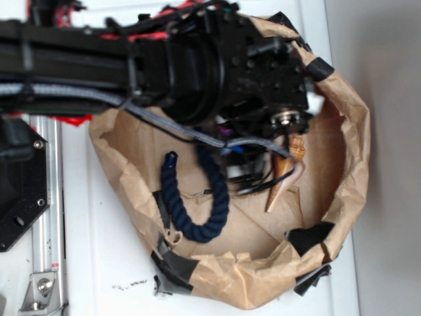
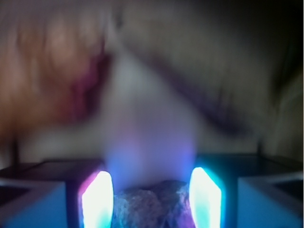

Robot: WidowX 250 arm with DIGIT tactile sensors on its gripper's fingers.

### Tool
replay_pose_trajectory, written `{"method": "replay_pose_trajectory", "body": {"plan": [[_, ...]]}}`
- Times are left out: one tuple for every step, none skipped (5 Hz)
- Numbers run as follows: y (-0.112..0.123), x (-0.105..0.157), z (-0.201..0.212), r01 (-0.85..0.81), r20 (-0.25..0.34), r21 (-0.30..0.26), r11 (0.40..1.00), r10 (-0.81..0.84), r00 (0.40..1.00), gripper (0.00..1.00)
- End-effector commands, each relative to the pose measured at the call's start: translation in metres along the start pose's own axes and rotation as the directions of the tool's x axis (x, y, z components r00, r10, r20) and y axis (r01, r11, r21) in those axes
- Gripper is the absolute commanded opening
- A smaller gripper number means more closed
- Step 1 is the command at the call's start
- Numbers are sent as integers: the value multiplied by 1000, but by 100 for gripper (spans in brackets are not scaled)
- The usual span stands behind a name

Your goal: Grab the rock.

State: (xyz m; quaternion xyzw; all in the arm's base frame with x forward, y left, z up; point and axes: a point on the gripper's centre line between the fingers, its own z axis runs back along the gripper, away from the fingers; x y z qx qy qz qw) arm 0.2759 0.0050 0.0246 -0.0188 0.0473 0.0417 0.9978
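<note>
Risk first: grip on the rock (image 2: pixel 149 202) looks shallow, judged from the wrist view, where only the near end sits between the glowing fingers (image 2: pixel 97 199); could slip out on a lift, or twist if the faces are uneven. Blur beyond suggests motion or poor focus, so hard to confirm anything past the fingertips. Also possible: snagging of the grey cable (image 1: pixel 197 135) on the paper wall.

Left to right in the exterior view: white desk (image 1: pixel 99 263), then the brown paper nest (image 1: pixel 263 280) patched with black tape. Inside, a navy rope (image 1: pixel 197 227) curled in a U, then a tan strip (image 1: pixel 283 187) under the arm. Pincer (image 2: pixel 151 199) pinching the rock, hidden beneath the arm from outside.
</note>
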Motion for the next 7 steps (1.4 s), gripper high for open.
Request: {"method": "replay_pose_trajectory", "body": {"plan": [[7, -14, 97, 94, 124, 9, 996, -95, 988, 0], [-4, -18, 136, 144, 140, 24, 989, -146, 979, 0], [-11, -20, 154, 167, 169, 46, 985, -173, 970, 0], [-15, -9, 154, 178, 174, 43, 983, -183, 968, 0], [-20, 1, 147, 184, 167, 55, 981, -190, 968, 0], [-23, -2, 146, 183, 177, 67, 981, -192, 965, 0], [-26, -5, 143, 175, 181, 65, 982, -184, 966, 0]]}}
